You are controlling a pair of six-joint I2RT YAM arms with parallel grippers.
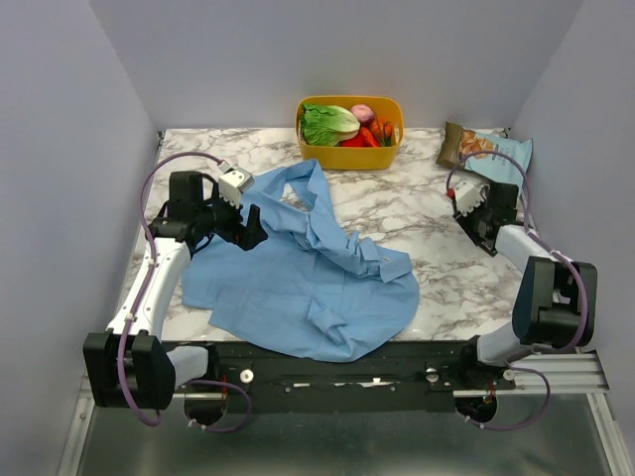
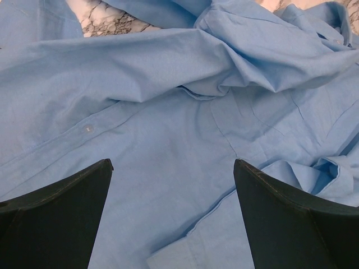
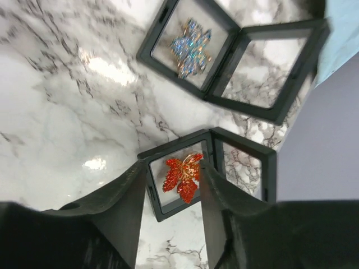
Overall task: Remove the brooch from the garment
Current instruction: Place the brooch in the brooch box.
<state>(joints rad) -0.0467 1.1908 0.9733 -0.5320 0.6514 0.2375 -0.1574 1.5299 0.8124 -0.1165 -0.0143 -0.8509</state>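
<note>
The left gripper [image 2: 173,162] is hanging over the shirt [image 1: 298,288], its fingers [image 2: 61,218] spread wide and holding nothing. Straight below it the cloth is lying in soft folds, with a small pale button [image 2: 87,129] under the left finger and a cuff or hem edge nearer the wrist. Two brooches are showing clearly in the right wrist view, sitting in open cases on the table, off the shirt; none is showing clearly on the shirt in any view, so I cannot tell whether there is one on it, or where.

The right gripper [image 3: 173,168] is hovering well away from the shirt, low over the table [image 1: 427,208], partly open. Between its fingertips an open black case [image 3: 212,135] is lying with a red-orange leaf ornament [image 3: 180,176] in it; whether the fingers are touching the case I cannot tell. Beyond the fingertips a second open case [image 3: 224,61] is showing a glittery blue ornament [image 3: 190,47]
</note>
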